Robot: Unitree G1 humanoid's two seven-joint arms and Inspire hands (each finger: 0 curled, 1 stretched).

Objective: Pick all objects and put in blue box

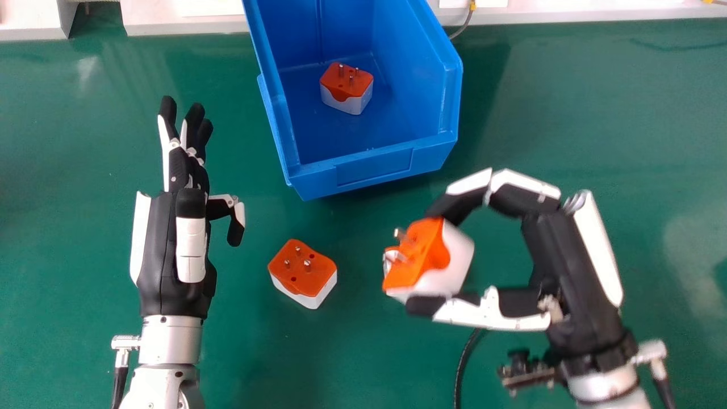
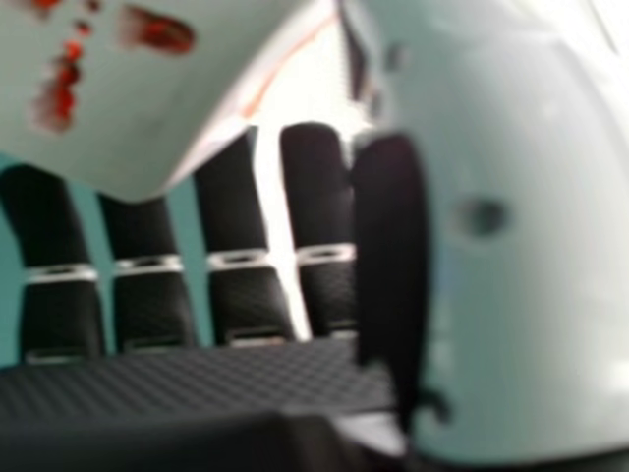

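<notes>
a: what are the right hand's (image 1: 559, 267) fingers (image 1: 517, 199) doing?
b: they're curling round an adapter (image 1: 429, 247), with the thumb (image 1: 477, 312) bracing its other side. it's hanging tilted above the tabletop (image 1: 363, 363), prongs facing the robot's left, on the near side of the blue box (image 1: 372, 170).
a: what's worrying you?
b: that tilt. if the fingertips are gripping unevenly, i'm guessing it could be twisting loose and dropping short of the box. carrying it too low could be knocking it on the front rim.
a: and inside?
b: a boxed adapter (image 1: 347, 91) is lying on the floor there, prongs up, so a careless release could be landing one on the other.
a: and beyond that?
b: a loose adapter (image 1: 304, 272) is sitting on the tabletop between the hands, prongs up, and another is mostly hidden behind the held one. the left hand (image 1: 159, 284) is resting at the robot's left, fingers mostly straight, holding nothing.
a: so we're counting?
b: four adapters: one held, one boxed, two loose. one box, two hands.
</notes>
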